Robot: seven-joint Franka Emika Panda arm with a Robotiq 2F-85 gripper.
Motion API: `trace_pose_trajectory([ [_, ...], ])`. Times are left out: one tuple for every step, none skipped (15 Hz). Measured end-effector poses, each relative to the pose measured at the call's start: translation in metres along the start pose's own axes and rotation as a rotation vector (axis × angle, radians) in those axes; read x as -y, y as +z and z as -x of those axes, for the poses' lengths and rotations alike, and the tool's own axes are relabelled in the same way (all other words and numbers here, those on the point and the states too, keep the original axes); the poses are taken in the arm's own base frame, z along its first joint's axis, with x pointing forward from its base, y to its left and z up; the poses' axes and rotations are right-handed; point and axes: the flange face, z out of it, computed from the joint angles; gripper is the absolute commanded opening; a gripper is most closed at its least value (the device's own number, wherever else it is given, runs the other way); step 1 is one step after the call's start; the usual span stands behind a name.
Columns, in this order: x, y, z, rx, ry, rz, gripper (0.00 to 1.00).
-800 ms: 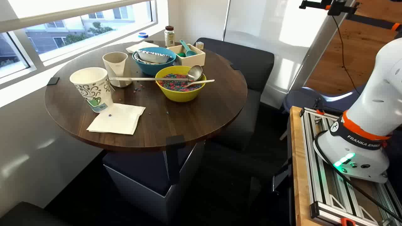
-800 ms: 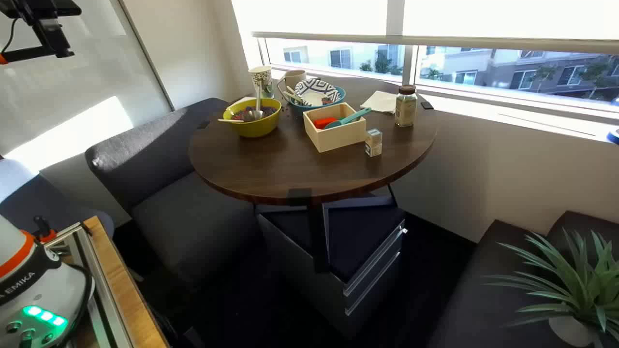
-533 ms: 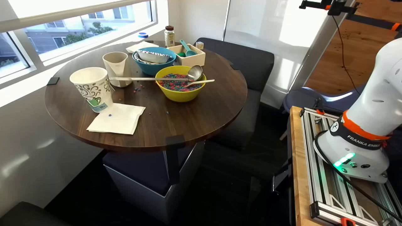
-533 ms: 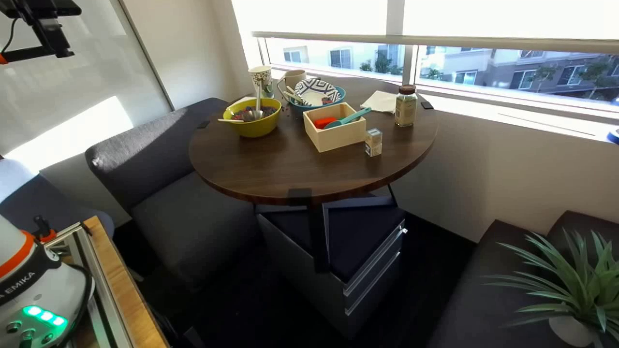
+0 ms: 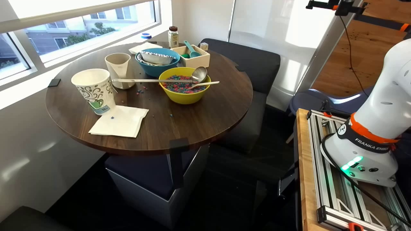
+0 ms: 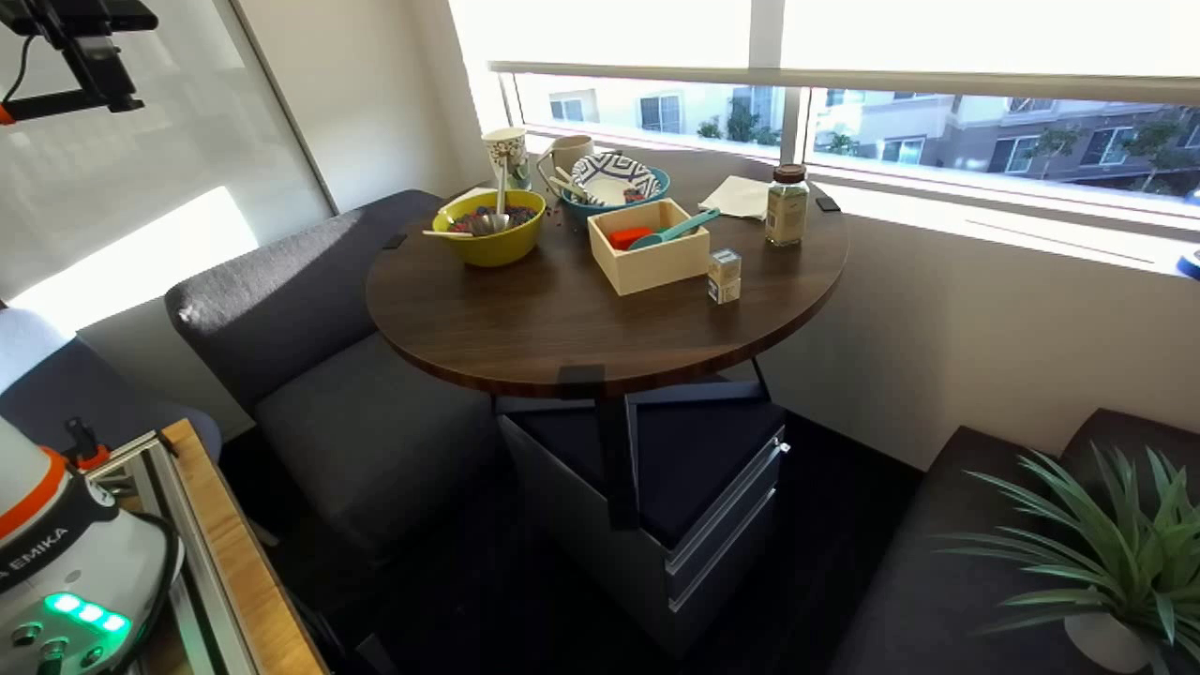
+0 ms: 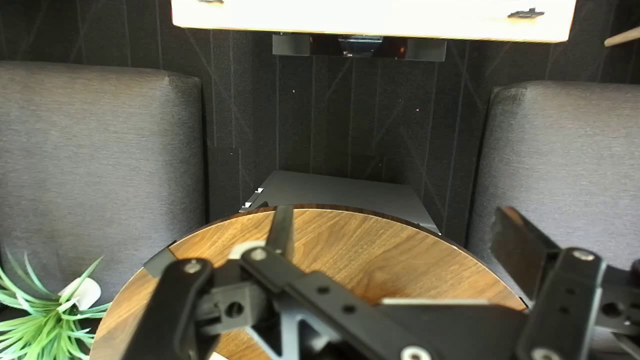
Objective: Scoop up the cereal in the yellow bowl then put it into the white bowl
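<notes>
The yellow bowl (image 5: 183,98) stands on the round table and also shows in an exterior view (image 6: 497,251). It holds the cereal (image 5: 178,87), small red, purple and blue bits. A metal ladle (image 5: 199,74) lies in it, its long handle over the rim toward the cups. A small cream spoon (image 5: 208,83) rests in it too. A plain pale bluish-white bowl does not show. A white bowl with a dark pattern (image 6: 611,178) sits tilted in a blue bowl (image 5: 157,70). My gripper (image 7: 395,220) is open and empty above the table in the wrist view, out of the first exterior view.
A patterned paper cup (image 5: 94,88), a beige cup (image 5: 118,64) and a napkin (image 5: 123,123) are beside the bowls. A wooden box (image 6: 656,267) with a teal scoop, a jar (image 6: 787,211) and a small shaker (image 6: 724,277) share the table (image 6: 525,328). Loose bits (image 5: 140,91) lie scattered.
</notes>
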Motion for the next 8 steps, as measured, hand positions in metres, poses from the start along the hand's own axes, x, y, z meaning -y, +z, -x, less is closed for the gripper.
trace_pose_trajectory([
  [0.0,0.0,0.0,0.0,0.0,0.0,1.0],
  [0.0,0.0,0.0,0.0,0.0,0.0,1.0],
  [0.0,0.0,0.0,0.0,0.0,0.0,1.0],
  [0.0,0.0,0.0,0.0,0.0,0.0,1.0],
  [0.0,0.0,-0.002,-0.006,0.017,-0.001,1.0],
  [0.0,0.0,-0.006,-0.017,0.031,-0.003,1.0],
  [0.001,0.001,-0.012,-0.03,0.044,-0.004,1.0],
  [0.003,0.004,-0.021,-0.045,0.051,-0.005,1.0],
])
